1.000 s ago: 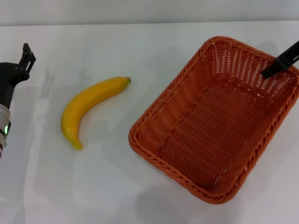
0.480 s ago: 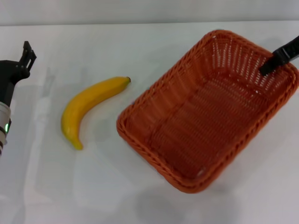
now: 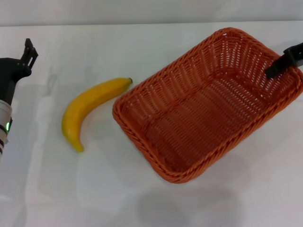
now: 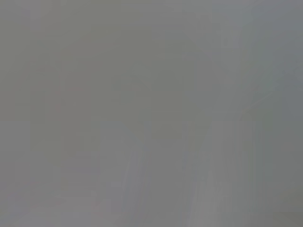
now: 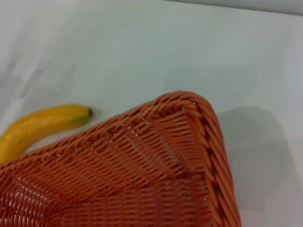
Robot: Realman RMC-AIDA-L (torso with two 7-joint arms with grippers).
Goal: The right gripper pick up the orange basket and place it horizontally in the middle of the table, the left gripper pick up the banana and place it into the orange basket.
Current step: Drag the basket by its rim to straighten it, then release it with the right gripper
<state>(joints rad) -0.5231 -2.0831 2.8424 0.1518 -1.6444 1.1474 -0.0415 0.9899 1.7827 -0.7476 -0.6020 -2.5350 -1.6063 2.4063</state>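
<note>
The orange basket (image 3: 208,113) hangs tilted over the right half of the white table (image 3: 142,47), casting a shadow below it. My right gripper (image 3: 280,66) is shut on its far right rim, one black finger reaching inside. The yellow banana (image 3: 87,106) lies on the table just left of the basket's near corner, stem end toward the basket. In the right wrist view a basket corner (image 5: 142,161) fills the lower part of the picture, with the banana (image 5: 42,124) beyond it. My left gripper (image 3: 26,54) stays at the far left edge, well apart from the banana.
The left wrist view shows only a flat grey blur. Bare white tabletop (image 5: 142,47) lies all around the banana and basket, with the table's back edge along the top of the head view.
The basket has swung and shifted left with my right gripper, its near-left corner now closer to the banana. The banana and left arm have stayed put.
</note>
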